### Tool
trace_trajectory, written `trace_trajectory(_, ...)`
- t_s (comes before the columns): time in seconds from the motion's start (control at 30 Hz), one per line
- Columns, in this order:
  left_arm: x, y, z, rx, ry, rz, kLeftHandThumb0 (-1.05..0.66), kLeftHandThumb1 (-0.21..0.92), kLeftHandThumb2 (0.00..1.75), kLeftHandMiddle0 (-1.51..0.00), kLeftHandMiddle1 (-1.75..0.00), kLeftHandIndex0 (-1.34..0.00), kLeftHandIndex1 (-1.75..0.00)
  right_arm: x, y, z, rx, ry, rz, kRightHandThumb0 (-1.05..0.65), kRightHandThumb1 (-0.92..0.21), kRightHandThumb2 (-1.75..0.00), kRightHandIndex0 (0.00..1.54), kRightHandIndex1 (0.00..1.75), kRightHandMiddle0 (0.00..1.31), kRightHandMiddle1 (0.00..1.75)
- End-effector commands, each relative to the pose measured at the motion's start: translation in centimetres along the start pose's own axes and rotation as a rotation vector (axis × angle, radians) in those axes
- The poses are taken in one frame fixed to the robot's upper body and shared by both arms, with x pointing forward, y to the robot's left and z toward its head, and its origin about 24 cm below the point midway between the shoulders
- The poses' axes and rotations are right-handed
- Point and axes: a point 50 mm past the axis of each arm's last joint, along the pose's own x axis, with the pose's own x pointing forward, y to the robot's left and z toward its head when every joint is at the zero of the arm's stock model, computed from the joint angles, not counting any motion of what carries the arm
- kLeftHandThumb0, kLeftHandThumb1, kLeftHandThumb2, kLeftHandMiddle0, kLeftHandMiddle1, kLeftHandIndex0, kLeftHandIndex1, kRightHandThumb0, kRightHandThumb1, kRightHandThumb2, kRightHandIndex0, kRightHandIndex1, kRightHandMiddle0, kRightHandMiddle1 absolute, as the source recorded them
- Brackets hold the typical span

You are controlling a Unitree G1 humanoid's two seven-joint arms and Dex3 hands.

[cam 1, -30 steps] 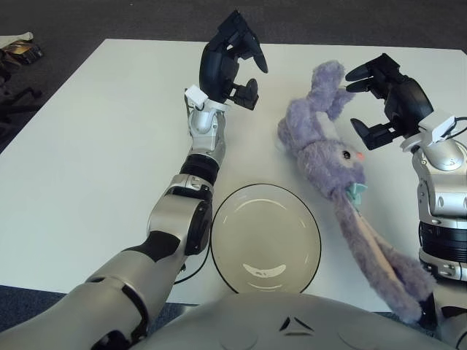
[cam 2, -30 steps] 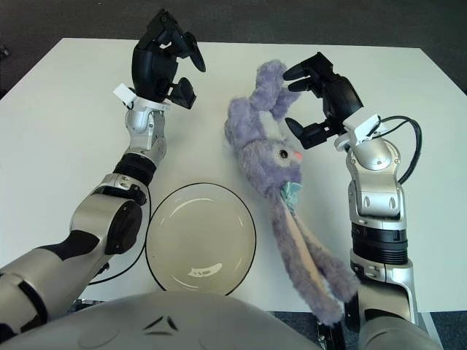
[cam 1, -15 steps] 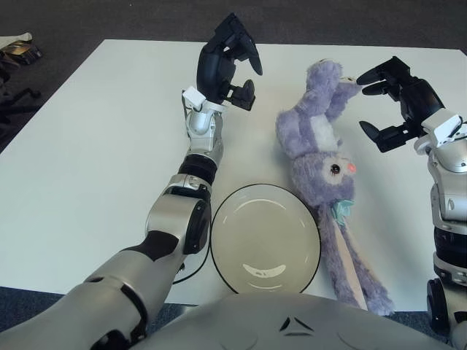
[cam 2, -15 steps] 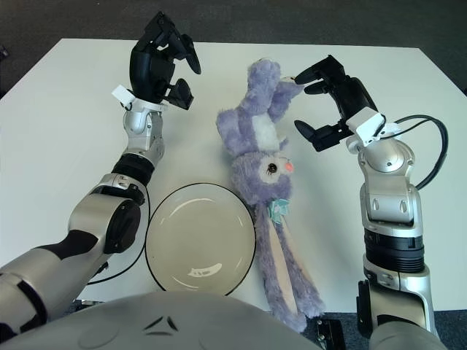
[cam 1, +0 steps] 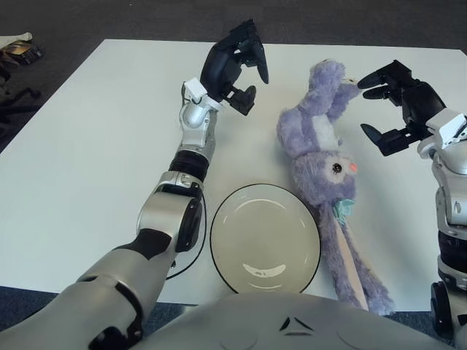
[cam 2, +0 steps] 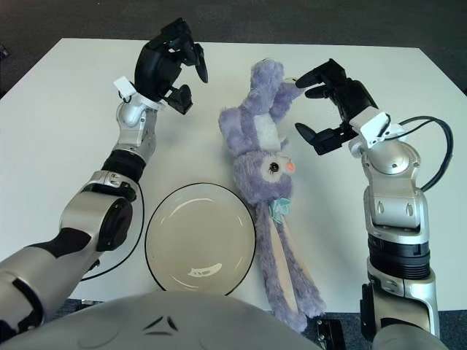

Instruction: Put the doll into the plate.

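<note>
Two robot hands hang raised over a white table [cam 1: 87, 146], neither holding anything. The left hand [cam 1: 237, 62] is lifted at the end of a forearm that reaches up the middle of the table, its dark fingers [cam 1: 257, 58] spread loosely and curled slightly forward, well to the left of the doll. The right hand [cam 1: 398, 102] is held up just right of the doll's upper end, wrist cocked inward, fingers parted wide toward the plush; the upper fingertips come very near the raised purple limb, though whether they touch it cannot be told.

The doll [cam 1: 321, 157], a purple long-eared plush rabbit with a pink nose and a pale green bow at the neck, lies stretched lengthwise on the table, face turned to the right. Its body points toward the far edge and its long ears trail toward the robot's torso. It lies just right of the plate [cam 1: 265, 237], a round, pale dish with a dark rim set near the table's near edge; the doll's head is close to the rim, outside the plate.

A thin black cable [cam 1: 191, 251] loops on the table by the left arm's elbow. Dark grey carpet [cam 1: 146, 18] surrounds the table.
</note>
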Motion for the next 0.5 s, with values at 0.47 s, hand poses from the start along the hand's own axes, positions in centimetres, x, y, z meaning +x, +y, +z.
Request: trace_trajectory(0.47, -0.56, 0.72, -0.32, 0.018, 0.058, -0.021, 0.00, 0.02, 1.51, -0.95, -1.30, -0.68, -1.75, -1.05, -0.37, 1.86, -0.041, -0.022, -0.016, -0.08, -0.06, -1.40, 0.06, 1.00, 0.13, 1.36)
